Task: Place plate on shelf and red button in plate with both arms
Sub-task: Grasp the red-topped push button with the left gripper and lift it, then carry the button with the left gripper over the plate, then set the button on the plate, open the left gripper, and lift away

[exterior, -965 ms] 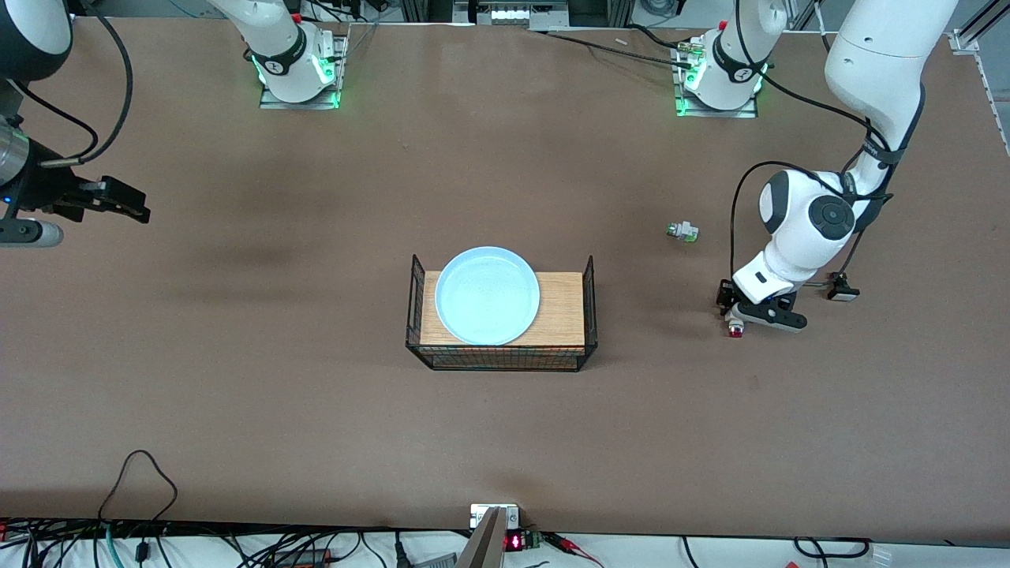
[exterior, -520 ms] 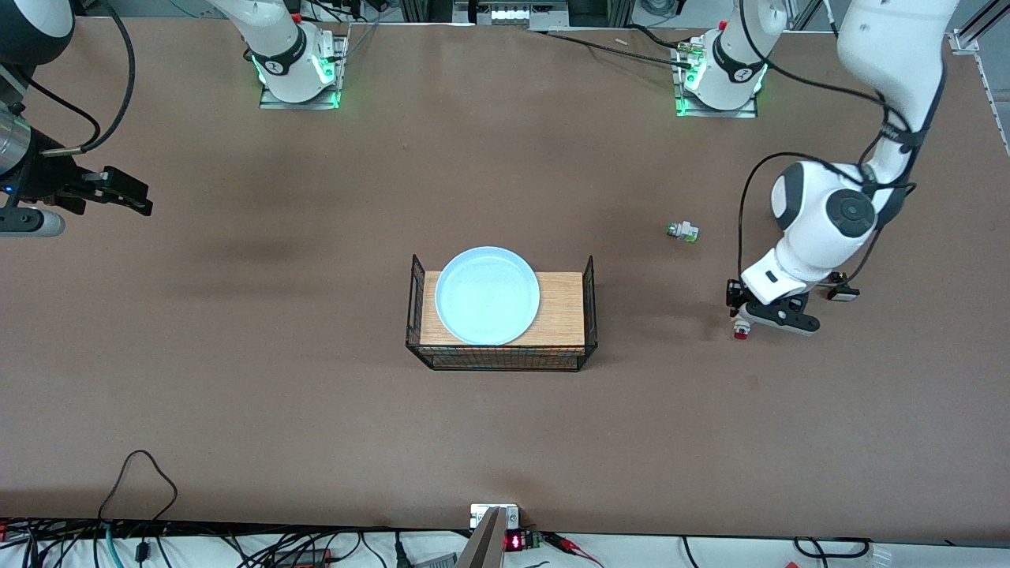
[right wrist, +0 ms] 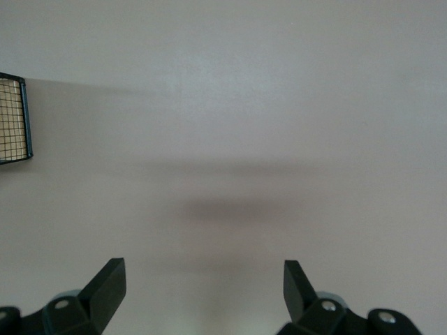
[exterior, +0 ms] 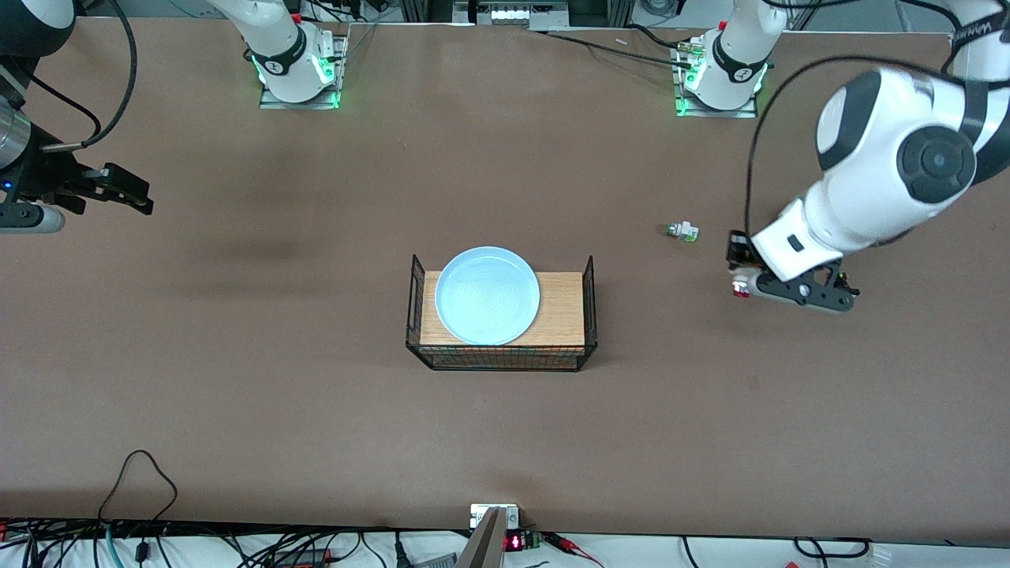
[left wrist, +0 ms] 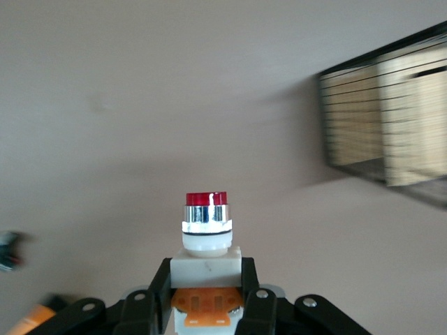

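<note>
Both fingers of the left pincer [left wrist: 207, 307] clamp the red button [left wrist: 206, 241], red cap outward (right pincer [right wrist: 204, 279] wide).

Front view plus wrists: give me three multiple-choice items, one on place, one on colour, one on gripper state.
1. Where is the plate?
A. on the wooden-topped wire rack
B. on the bare table
C. in the right gripper

2. What colour is the cap of the button in the left gripper?
A. green
B. red
C. black

3. How is the right gripper?
A. shut on the plate
B. shut on nothing
C. open, holding nothing

Key: 1 A, the plate lies on the rack's wooden top. 2 B, the left wrist view shows a red cap. 3 C, its fingers stand wide apart over bare table.
</note>
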`<state>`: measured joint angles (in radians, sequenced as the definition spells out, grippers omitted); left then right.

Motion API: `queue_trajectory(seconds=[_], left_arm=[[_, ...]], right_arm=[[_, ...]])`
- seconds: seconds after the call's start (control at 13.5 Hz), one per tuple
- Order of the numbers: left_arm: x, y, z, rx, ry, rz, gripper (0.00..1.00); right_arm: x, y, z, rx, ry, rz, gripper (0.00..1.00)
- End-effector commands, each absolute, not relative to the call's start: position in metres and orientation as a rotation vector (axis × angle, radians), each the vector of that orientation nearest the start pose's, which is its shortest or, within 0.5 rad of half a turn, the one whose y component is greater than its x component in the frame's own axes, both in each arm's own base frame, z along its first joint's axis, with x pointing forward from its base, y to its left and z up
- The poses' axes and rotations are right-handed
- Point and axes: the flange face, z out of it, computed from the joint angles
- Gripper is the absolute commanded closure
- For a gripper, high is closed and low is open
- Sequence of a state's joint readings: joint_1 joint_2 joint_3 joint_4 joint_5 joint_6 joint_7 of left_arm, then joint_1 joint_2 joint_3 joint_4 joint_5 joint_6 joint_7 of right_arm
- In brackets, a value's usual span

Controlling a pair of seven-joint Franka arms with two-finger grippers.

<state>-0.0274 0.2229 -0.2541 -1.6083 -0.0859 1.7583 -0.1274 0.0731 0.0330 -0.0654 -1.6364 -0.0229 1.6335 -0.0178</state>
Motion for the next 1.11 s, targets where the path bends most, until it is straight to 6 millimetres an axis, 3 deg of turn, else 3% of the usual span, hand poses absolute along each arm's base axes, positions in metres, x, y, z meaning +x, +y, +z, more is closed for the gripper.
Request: queue_trajectory(seconds=[0.0,0.15,0.3,0.52,0.82,1.04], left_arm=[[0.591,-0.241,0.510,-3.374,-0.011,0.271,0.87],[0.576,-0.314,0.513,-3.382,-0.082,0.302,0.87],[0.575,-0.371,0.506,-3.394,-0.159,0.310,0.87],[0.581,-0.440,0.459,-3.424,-0.311,0.191,0.86],[0.584,-0.501,0.393,-3.507,-0.413,-0.086,0.83],[0.585,-0.502,0.374,-3.461,-0.348,-0.177,0.83]], right_arm=[[0.564,-0.003,0.588,-3.168,-0.093,0.047,0.00],[0.564,-0.006,0.587,-3.162,-0.053,0.049,0.00],[0.563,-0.003,0.587,-3.163,0.036,0.060,0.00],[0.562,-0.004,0.589,-3.167,0.017,0.063,0.00],[0.562,-0.004,0.590,-3.164,0.020,0.060,0.00],[0.562,-0.004,0.590,-3.164,0.030,0.060,0.00]])
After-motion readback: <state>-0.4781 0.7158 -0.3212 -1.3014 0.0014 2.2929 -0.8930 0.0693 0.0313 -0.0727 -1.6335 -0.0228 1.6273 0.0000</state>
